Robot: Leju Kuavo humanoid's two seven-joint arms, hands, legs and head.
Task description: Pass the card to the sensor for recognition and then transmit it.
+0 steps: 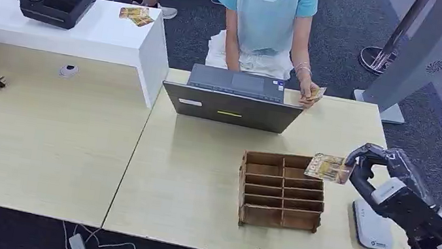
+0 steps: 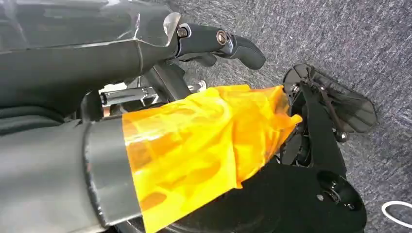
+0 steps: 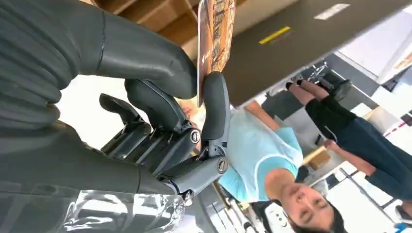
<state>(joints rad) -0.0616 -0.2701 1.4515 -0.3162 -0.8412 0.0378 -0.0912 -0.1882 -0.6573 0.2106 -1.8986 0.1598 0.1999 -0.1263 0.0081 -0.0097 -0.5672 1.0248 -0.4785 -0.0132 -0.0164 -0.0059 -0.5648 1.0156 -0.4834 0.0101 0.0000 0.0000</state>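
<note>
- Light wooden surface [image 1: 197, 180] is carrying a brown wooden divider box [image 1: 281, 191], an open laptop [image 1: 233, 98] and a white card sensor [image 1: 372, 227].
- Right hand [image 1: 373, 170] is hovering beside the box — its fingers [image 3: 215, 104] are pinching the card [image 1: 329, 168] above the box's corner.
- Left hand [image 2: 214, 46] is hanging over grey carpet — I cannot tell how its fingers are lying.
- Person [image 1: 267, 12] is sitting behind the laptop, holding another card [image 1: 317, 94].

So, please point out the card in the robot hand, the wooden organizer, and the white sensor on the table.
card [image 1: 328, 167], head view, middle of its printed face.
wooden organizer [image 1: 281, 191], head view, central divider.
white sensor [image 1: 372, 230], head view, bare top surface.
</note>
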